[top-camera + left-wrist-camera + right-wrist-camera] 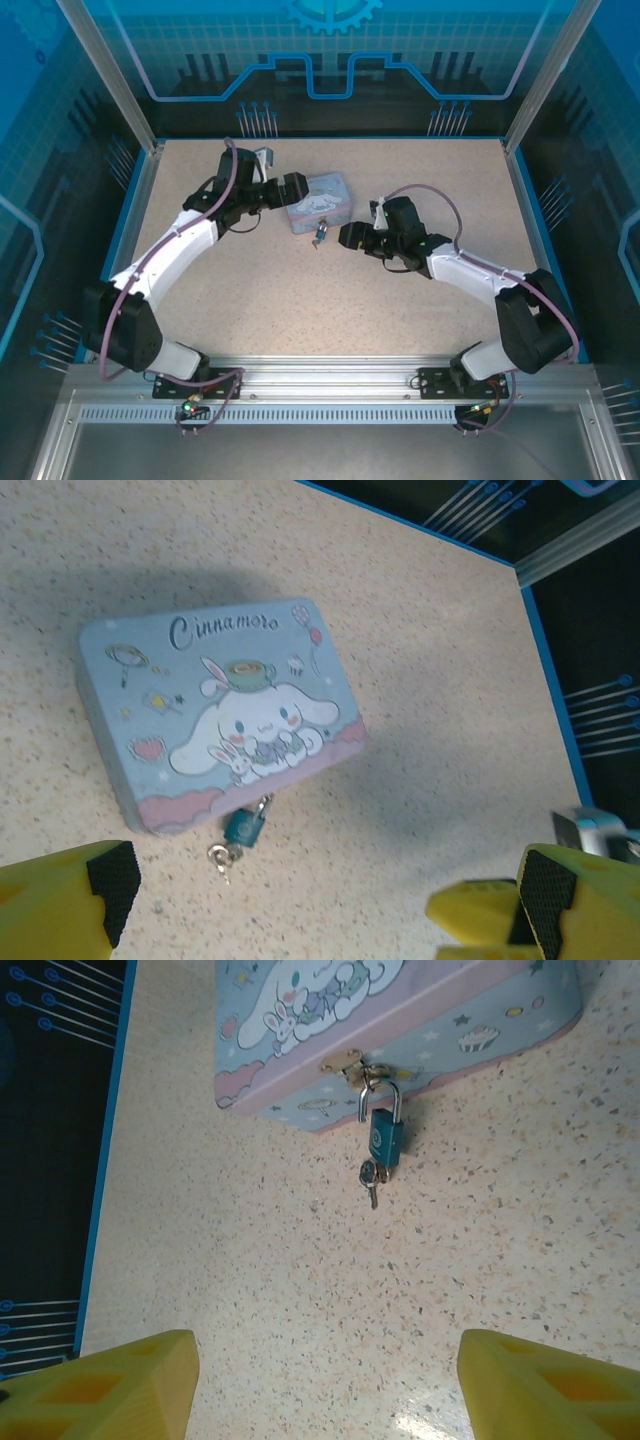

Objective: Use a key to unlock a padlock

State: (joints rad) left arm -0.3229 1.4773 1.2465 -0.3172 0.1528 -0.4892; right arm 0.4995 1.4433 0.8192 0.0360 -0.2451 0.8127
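The small teal padlock (385,1138) hangs by its shackle from the hasp of a pale blue cartoon tin (420,1020) and rests on the table. One shackle leg seems to stand free of the lock body. The key (369,1176), on a small ring, sits at the lock's bottom end. My right gripper (328,1385) is open a short way to the right of the lock, with bare table between its yellow fingers (120,1385). My left gripper (325,905) is open wide above the tin (215,715), with padlock (243,827) and key (222,856) beyond it. From above, the padlock (321,236) lies between the tin (322,200) and the right gripper (347,237).
The left gripper (295,190) hovers at the tin's left end. A blue rim (130,200) borders the speckled table (330,300), with dark panels and metal posts outside it. Open tabletop stretches in front of the tin.
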